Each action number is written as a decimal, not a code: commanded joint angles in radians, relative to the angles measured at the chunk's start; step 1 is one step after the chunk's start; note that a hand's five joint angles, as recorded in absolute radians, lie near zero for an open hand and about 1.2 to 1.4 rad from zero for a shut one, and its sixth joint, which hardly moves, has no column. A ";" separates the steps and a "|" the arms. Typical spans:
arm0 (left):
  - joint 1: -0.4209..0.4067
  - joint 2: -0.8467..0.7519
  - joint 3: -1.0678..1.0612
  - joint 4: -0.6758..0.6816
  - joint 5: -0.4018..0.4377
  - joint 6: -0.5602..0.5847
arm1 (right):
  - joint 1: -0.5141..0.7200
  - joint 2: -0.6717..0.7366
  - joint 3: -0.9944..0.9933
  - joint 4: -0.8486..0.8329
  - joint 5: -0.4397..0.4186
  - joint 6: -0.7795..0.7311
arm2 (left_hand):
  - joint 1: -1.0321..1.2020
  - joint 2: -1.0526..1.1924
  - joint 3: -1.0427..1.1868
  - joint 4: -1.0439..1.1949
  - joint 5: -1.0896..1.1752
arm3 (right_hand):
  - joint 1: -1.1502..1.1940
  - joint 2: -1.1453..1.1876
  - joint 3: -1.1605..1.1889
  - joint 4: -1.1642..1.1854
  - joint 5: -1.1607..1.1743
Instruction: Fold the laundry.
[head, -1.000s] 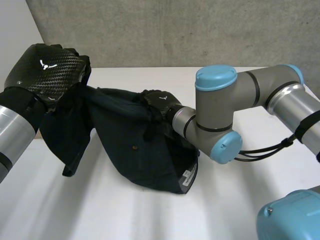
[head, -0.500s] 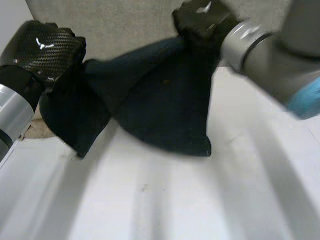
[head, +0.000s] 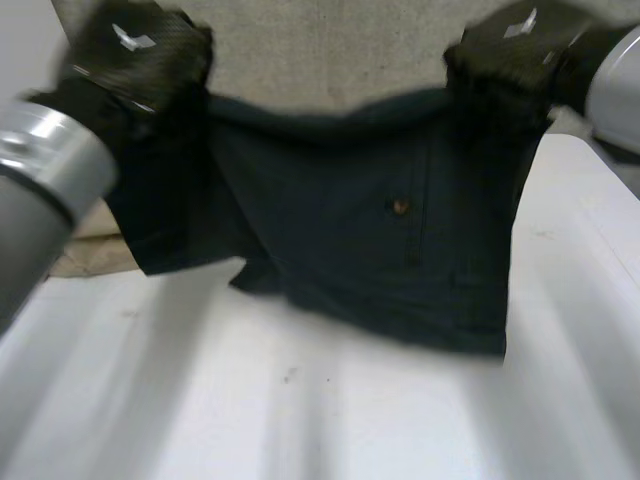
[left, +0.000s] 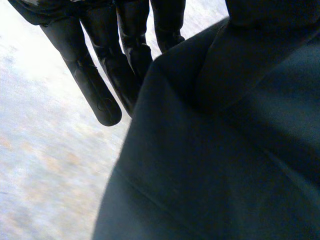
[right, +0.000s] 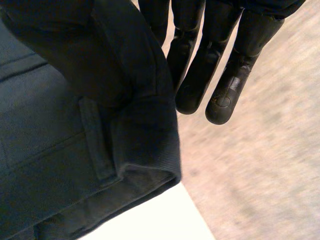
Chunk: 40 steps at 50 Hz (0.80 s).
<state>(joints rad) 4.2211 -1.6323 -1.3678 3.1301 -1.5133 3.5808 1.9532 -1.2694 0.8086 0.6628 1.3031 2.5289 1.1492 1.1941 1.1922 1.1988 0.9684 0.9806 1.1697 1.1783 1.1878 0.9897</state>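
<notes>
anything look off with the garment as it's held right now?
Slightly. The dark garment hangs spread between the left hand and the right hand, but unevenly: it is bunched in folds below the left hand, and its bottom edge slants lower toward the right hand's side. No tear or stain is visible.

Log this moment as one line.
left hand: pinches dark garment, top edge | right hand: pinches top edge, other end | garment: hangs spread between hands over white table
</notes>
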 joint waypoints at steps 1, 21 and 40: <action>-0.020 -0.308 0.168 -0.001 -0.018 0.013 | 0.006 0.169 -0.045 -0.043 0.059 -0.015 | 0.247 0.202 0.204 0.197 0.253 | 0.416 0.227 0.218 0.209 0.232; -0.038 -0.393 0.561 0.562 -0.062 0.133 | 0.009 0.237 -0.204 -1.019 0.156 0.151 | 0.247 0.202 0.204 0.197 0.253 | 0.416 0.227 0.218 0.209 0.232; -0.044 -0.323 -0.123 0.413 -0.131 0.104 | -0.002 0.248 0.196 -0.560 0.082 0.051 | 0.247 0.202 0.204 0.197 0.253 | 0.416 0.227 0.218 0.209 0.232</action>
<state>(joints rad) 4.1792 -1.9511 -1.2787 3.5830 -1.6025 3.7070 1.9526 -1.0288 0.8339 -0.0016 1.4296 2.6449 1.1492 1.1965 1.1949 1.1990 0.9684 0.9806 1.1697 1.1783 1.1882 0.9969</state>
